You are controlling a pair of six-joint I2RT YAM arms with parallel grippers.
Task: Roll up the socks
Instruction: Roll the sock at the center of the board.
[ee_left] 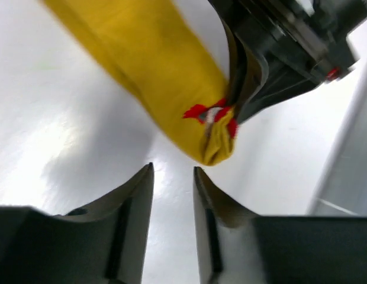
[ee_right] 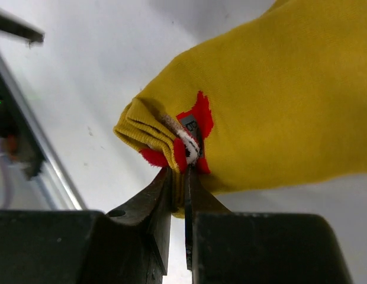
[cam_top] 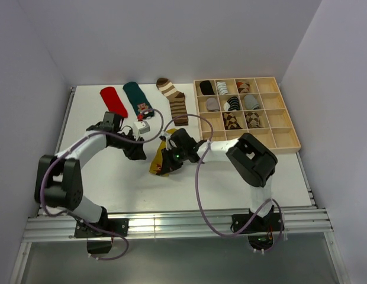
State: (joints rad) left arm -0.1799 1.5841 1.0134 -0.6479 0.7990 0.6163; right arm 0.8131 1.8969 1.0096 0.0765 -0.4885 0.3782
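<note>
Centre of the white table (cam_top: 112,183): mustard-yellow fabric sock (cam_top: 154,167), bunched, with a red patch (ee_right: 198,115) at its folded end. Pinched right there by the right gripper (ee_right: 180,174), jaws almost together, only layers of fabric between them. Lifted or resting on the table? Cannot tell: from above, mostly hidden under the black wrist.

Just short of that folded end, the left gripper (ee_left: 173,177). Fingers parted by a narrow gap, nothing in it, bare tabletop beyond, clear of the sock. Sock's far length cut off at the top of the left wrist view; the right gripper's dark housing blurred beside it.

Along the back edge, well apart from both grippers and laid flat: plain red sock (cam_top: 114,100), dark teal sock with a small figure (cam_top: 139,102), brown-and-cream striped sock (cam_top: 174,100). At the right, shallow wooden compartment tray (cam_top: 287,139), rolled socks (cam_top: 231,103) in several cells, patterns too small to read.
</note>
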